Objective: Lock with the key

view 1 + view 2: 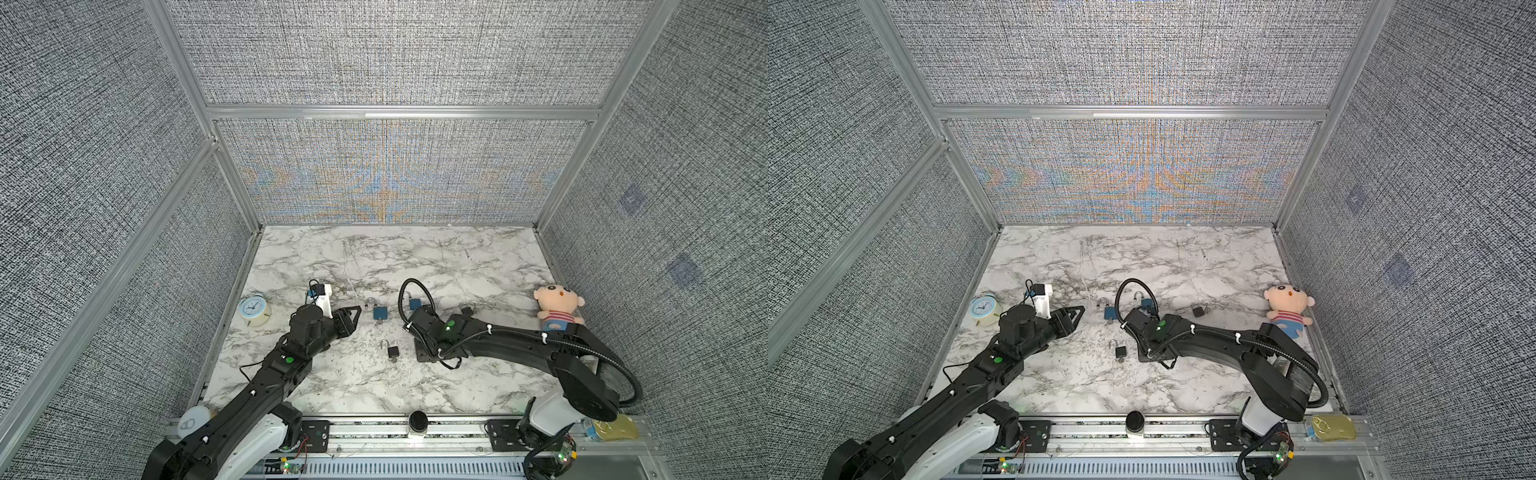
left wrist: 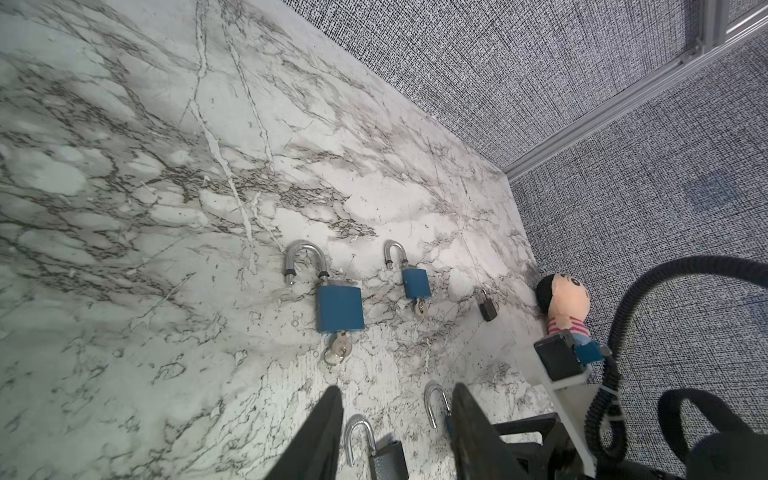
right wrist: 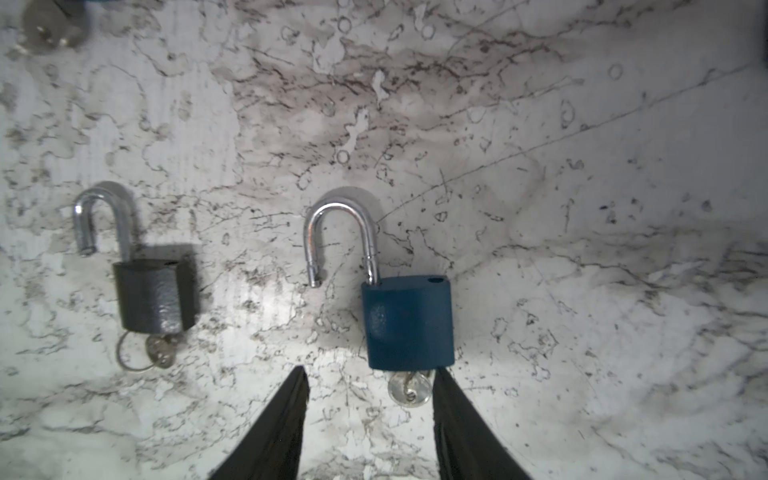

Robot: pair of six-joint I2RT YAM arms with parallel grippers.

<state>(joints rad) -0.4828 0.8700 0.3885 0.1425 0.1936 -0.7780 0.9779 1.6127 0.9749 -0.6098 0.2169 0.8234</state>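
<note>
Several padlocks lie on the marble table with their shackles open. In the right wrist view a blue padlock (image 3: 407, 324) has its key (image 3: 409, 392) in the keyhole. My right gripper (image 3: 371, 370) is open and low over the table, and the key sits just inside one fingertip (image 3: 442, 384), unclamped. A grey padlock (image 3: 151, 297) with its own key (image 3: 160, 353) lies beside it and shows in both top views (image 1: 392, 352) (image 1: 1121, 352). My left gripper (image 1: 355, 316) (image 2: 397, 386) hovers open and empty beside another blue padlock (image 1: 379, 312) (image 2: 338, 307). The right arm hides the right gripper in both top views.
A second blue padlock (image 1: 414, 303) and a small black padlock (image 1: 467, 309) lie further back. An alarm clock (image 1: 253, 309) stands at the left edge and a plush doll (image 1: 559, 307) at the right wall. A tin can (image 1: 615, 428) rests on the front rail.
</note>
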